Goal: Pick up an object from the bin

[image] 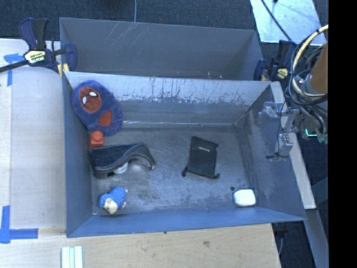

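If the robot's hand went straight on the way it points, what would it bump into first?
Probably the bin's sloping right wall; the hand hangs above it. The white lump lies nearest, though depth is hard to judge.

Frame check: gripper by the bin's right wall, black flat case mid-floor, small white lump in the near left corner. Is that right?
One slip: the camera view shows the small white lump in the near right corner, not the left, where a blue-and-yellow toy lies. The gripper by the bin's right wall and the black flat case mid-floor stand.
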Motion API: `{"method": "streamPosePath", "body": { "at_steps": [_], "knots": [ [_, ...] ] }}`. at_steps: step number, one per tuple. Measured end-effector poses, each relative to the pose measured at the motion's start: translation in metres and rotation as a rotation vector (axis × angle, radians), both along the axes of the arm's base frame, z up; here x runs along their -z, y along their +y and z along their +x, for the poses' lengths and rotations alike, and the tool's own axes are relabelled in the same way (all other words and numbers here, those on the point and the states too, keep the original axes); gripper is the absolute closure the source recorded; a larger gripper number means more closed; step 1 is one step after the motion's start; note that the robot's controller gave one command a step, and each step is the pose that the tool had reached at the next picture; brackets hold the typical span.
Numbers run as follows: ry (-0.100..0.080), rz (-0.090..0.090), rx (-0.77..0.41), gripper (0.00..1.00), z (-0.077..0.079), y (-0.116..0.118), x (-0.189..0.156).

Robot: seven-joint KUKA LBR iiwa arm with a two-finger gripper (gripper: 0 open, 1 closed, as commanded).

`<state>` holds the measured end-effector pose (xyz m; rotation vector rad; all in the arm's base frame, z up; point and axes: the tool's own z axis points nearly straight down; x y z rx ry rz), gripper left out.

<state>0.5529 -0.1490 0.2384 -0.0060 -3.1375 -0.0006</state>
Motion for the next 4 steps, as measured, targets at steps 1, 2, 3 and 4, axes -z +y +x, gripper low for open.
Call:
{"method": "streamPosePath", "body": {
  "at_steps": [1, 2, 3, 4],
  "knots": [
    [-0.002, 0.003, -0.494, 0.0, 0.028, 0.072, 0.167],
    [-0.011, 0.0, -0.805, 0.0, 0.044, 0.116, 0.168],
    [-0.013, -0.001, -0.804, 1.0, 0.044, 0.115, 0.167],
    [-0.015, -0.004, -0.834, 1.0, 0.026, 0.113, 0.059]
  ]
}}
